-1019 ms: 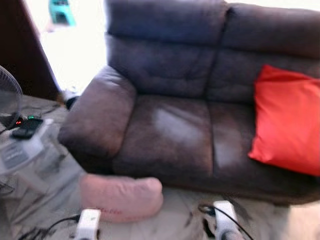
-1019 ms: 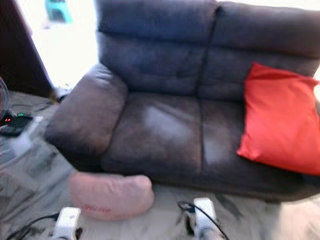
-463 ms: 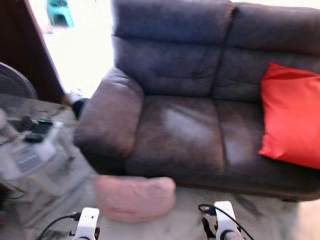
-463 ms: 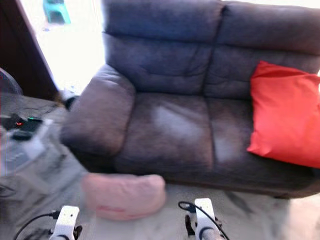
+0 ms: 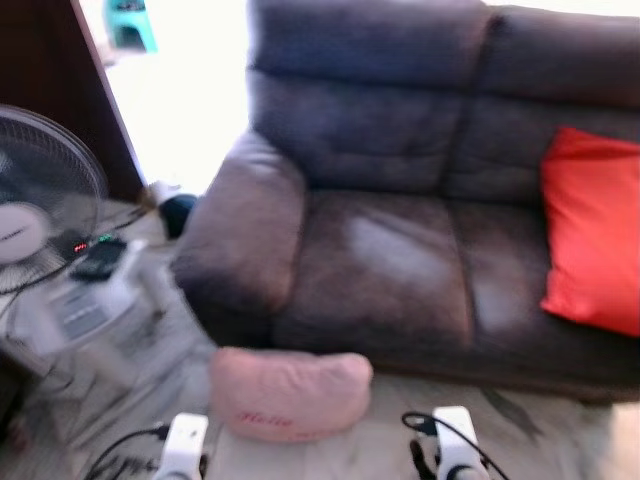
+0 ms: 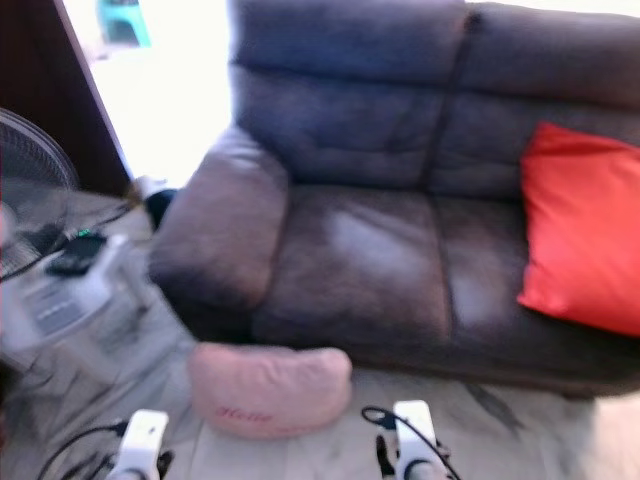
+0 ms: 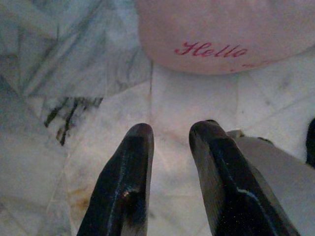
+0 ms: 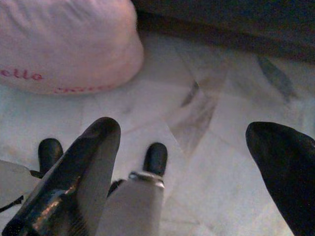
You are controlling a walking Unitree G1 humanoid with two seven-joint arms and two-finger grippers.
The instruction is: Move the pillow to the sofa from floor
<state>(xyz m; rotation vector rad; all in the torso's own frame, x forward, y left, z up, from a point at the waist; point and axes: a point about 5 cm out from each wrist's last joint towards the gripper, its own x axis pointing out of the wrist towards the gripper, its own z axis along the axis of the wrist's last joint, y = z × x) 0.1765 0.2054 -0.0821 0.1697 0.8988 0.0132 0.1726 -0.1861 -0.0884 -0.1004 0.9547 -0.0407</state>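
Observation:
A pink pillow with red "Hello" script lies on the marble floor against the front of the dark sofa, below its left armrest. My two white arms enter at the bottom edge, the left arm just left of the pillow and the right arm to its right. My left gripper hovers over bare floor a little short of the pillow, its fingers a narrow gap apart and holding nothing. Beside the pillow, my right gripper is wide open above the floor.
A red cushion leans on the sofa's right seat. At the left stand a fan and a white unit with a black remote on it. A cable runs from my left arm. A bright doorway opens behind.
The whole picture has shifted right as the camera turned left, bringing more of the fan into view. The pillow lies in the same spot against the sofa. Both arms hold their pose.

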